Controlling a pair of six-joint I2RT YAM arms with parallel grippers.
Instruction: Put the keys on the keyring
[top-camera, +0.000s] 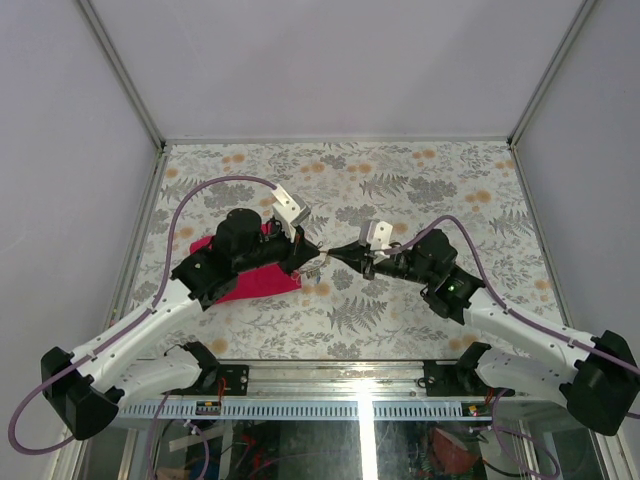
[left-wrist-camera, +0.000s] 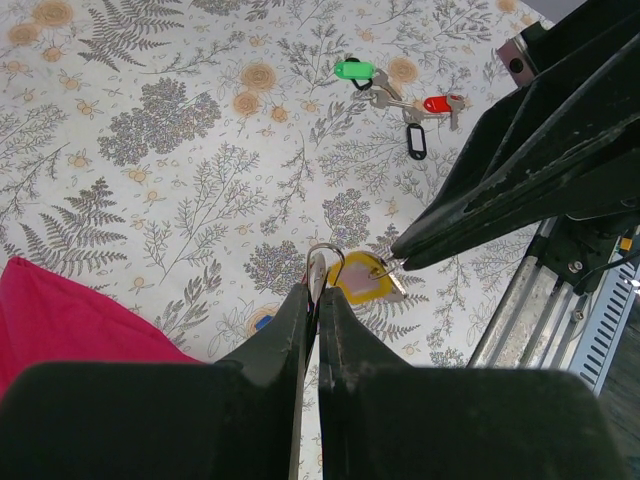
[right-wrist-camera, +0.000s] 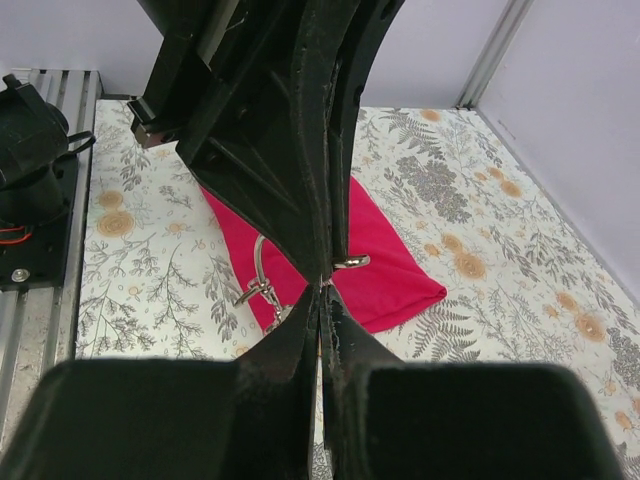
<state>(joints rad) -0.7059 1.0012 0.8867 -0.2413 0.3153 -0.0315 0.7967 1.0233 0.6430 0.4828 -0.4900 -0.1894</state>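
My left gripper (left-wrist-camera: 314, 292) is shut on the thin silvery keyring (left-wrist-camera: 327, 247), holding it upright well above the table. My right gripper (left-wrist-camera: 400, 252) comes in from the right. It is shut on the small wire loop of the yellow-tagged key (left-wrist-camera: 362, 279), right against the keyring. The two grippers meet tip to tip at table centre, left (top-camera: 303, 262) and right (top-camera: 332, 254). A green key (left-wrist-camera: 353, 70), a red key (left-wrist-camera: 437, 103) and a black tag (left-wrist-camera: 416, 140) lie together farther off. A blue tag (left-wrist-camera: 262, 323) shows under my left finger. The right wrist view shows the ring (right-wrist-camera: 352, 262) and a swivel clasp (right-wrist-camera: 255, 291).
The magenta cloth (top-camera: 252, 282) lies under my left arm and shows in the right wrist view (right-wrist-camera: 400, 275). The metal frame rail (left-wrist-camera: 520, 300) runs along the table's near edge. Grey walls enclose the floral table (top-camera: 420, 310) on three sides.
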